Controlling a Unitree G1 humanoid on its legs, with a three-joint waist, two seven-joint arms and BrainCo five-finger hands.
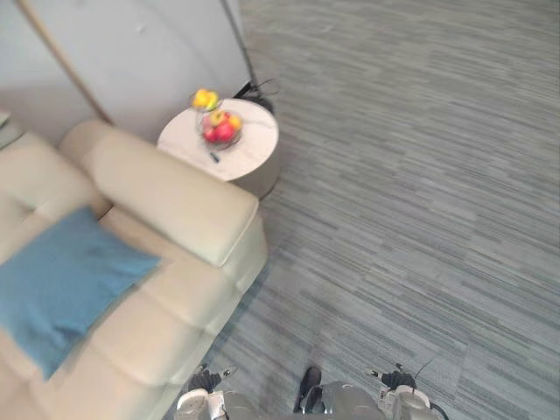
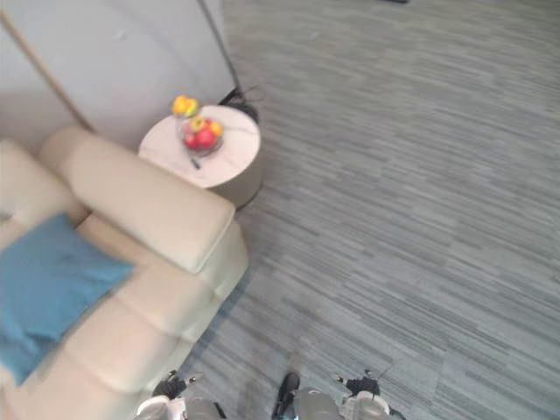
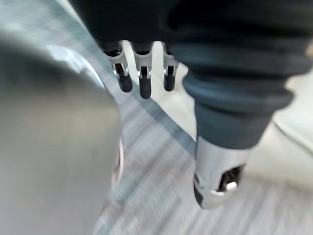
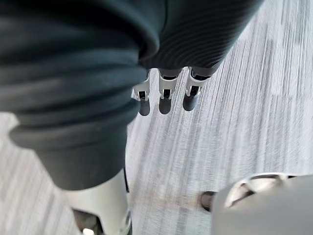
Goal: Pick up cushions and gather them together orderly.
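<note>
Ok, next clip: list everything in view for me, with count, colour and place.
cushion: one, blue, lying on the sofa seat
sofa: one, cream, on the robot's left
side table: one, round, white top, past the sofa's arm
fruit bowl: one, red and yellow fruit, on the side table
small dark item: one, on the table beside the bowl; too small to identify
carpet: grey, streaked
left hand: fingers straight, empty
right hand: fingers straight, empty, over the carpet

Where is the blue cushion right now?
In the left eye view the blue cushion lies at the left on the seat of the cream sofa, beside its padded armrest; the round side table stands beyond that armrest.
</note>
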